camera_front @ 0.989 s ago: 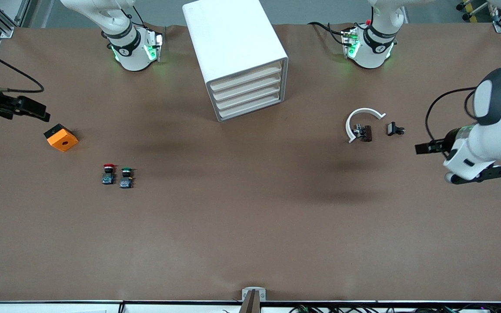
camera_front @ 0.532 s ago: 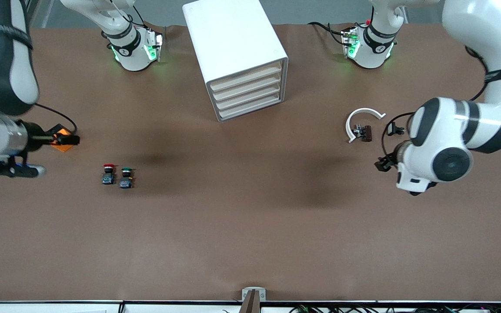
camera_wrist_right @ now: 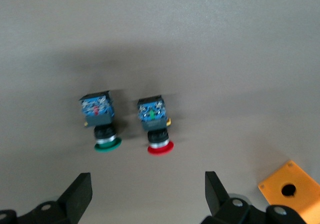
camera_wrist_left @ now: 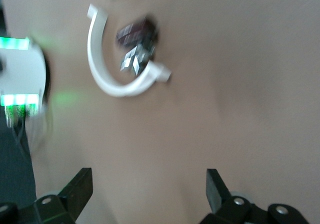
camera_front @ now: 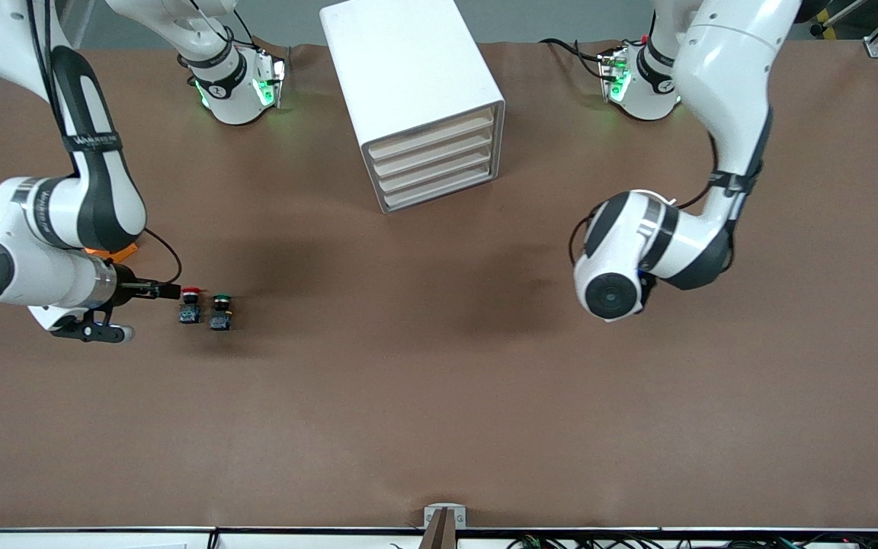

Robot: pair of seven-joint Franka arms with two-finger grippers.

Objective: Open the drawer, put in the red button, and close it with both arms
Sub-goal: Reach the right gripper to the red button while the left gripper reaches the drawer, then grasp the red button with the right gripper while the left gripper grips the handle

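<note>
The red button (camera_front: 190, 303) stands on the brown table toward the right arm's end, with the green button (camera_front: 219, 311) beside it. In the right wrist view the red button (camera_wrist_right: 159, 128) and the green one (camera_wrist_right: 102, 123) lie just ahead of my right gripper (camera_wrist_right: 147, 194), which is open and empty. In the front view the right gripper (camera_front: 168, 290) hangs right beside the red cap. The white drawer cabinet (camera_front: 416, 99) stands at mid-table with all drawers (camera_front: 435, 164) shut. My left gripper (camera_wrist_left: 150, 189) is open and empty over bare table.
An orange block (camera_front: 115, 252) with a hole is partly hidden under the right arm and also shows in the right wrist view (camera_wrist_right: 292, 189). A white curved piece (camera_wrist_left: 117, 64) with a small dark part (camera_wrist_left: 137, 39) lies under the left arm (camera_front: 652, 244).
Both arms have swung in over the table. The right gripper moved from the orange block to beside the red button. The left arm now covers the white curved piece.
</note>
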